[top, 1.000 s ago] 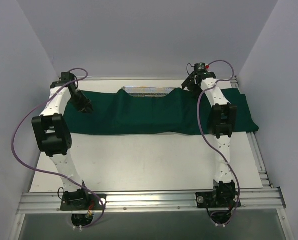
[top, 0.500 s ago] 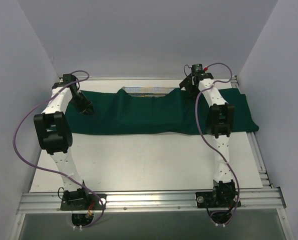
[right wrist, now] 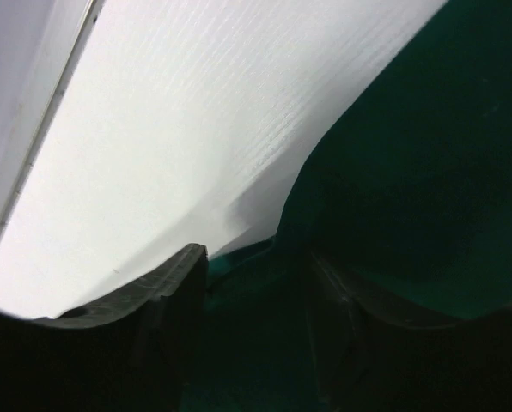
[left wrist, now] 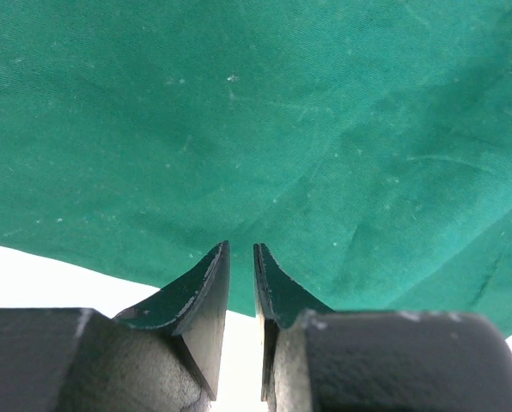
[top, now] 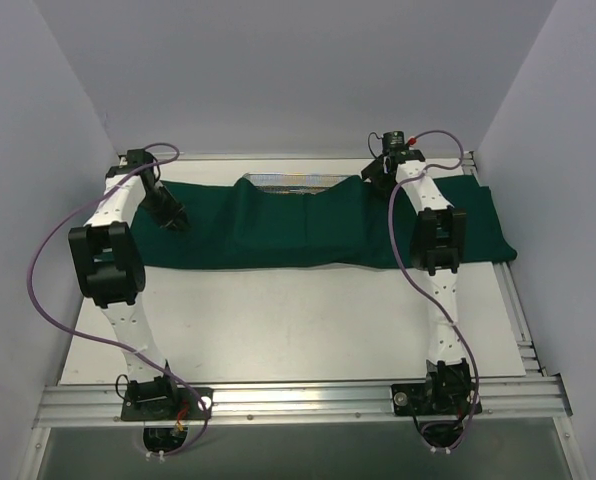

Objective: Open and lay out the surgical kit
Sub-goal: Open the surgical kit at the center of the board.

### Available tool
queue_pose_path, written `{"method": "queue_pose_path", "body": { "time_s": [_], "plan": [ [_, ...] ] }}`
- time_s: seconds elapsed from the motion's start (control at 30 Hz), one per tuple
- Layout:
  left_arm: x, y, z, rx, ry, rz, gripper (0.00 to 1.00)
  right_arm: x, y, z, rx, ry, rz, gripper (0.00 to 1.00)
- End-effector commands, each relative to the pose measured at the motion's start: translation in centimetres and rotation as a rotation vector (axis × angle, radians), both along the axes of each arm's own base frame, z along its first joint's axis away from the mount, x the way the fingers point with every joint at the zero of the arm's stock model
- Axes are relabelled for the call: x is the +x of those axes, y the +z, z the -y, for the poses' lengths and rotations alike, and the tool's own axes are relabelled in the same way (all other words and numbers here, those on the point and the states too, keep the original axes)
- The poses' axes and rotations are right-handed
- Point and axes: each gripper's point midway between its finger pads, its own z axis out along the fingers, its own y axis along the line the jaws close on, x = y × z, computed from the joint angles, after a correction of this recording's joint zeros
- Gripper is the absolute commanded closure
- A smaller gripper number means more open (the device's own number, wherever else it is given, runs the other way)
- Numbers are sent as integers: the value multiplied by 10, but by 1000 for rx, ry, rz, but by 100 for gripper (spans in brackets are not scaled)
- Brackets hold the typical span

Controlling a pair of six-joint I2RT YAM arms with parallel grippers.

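Note:
The dark green drape [top: 328,222] lies in a long band across the back of the table and humps over the wire-mesh tray, of which only a strip of the back rim [top: 290,180] shows. No instruments are in view. My left gripper [top: 174,219] hangs just above the drape's left end. In the left wrist view the left gripper [left wrist: 241,251] has its jaws closed to a thin slit with nothing in it, above the drape [left wrist: 265,120]. My right gripper [top: 376,173] is at the drape's back edge. It is open [right wrist: 256,262], with a fold of drape [right wrist: 385,154] between its fingers.
The white table [top: 298,320] spreads in front of the drape. Grey walls close in the left, right and back. An aluminium rail [top: 298,400] carries both arm bases at the near edge. Purple cables loop beside each arm.
My left arm has drawn a little to the right and towards the near edge. My right gripper has shifted slightly along the drape's back edge. The drape has not moved.

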Motion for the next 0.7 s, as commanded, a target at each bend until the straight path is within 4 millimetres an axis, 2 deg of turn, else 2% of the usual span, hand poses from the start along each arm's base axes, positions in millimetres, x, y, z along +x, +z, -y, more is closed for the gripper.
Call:
{"method": "queue_pose_path", "body": {
  "time_s": [0.0, 0.1, 0.13, 0.23, 0.37, 0.47, 0.57, 0.67],
  "plan": [
    [8, 5, -1, -3, -12, 27, 73, 1, 0, 0, 4, -6, 5, 56],
    [8, 5, -1, -2, -12, 30, 74, 6, 20, 1, 6, -2, 57, 72],
    [8, 4, -1, -2, -13, 29, 74, 8, 24, 1, 7, 3, 72, 86],
    [7, 2, 0, -6, -12, 26, 74, 8, 40, 0, 12, 20, 91, 100],
    [5, 2, 1, -9, -12, 29, 74, 8, 77, 3, -11, 26, 151, 100],
    [4, 3, 1, -12, -12, 31, 74, 7, 96, 7, -24, 31, 181, 98],
    [3, 4, 1, -11, -13, 34, 74, 5, 107, 11, -37, 43, 198, 89],
    [2, 7, 1, -5, -14, 40, 74, 2, 111, 13, -39, 55, 204, 86]
  ]
}}
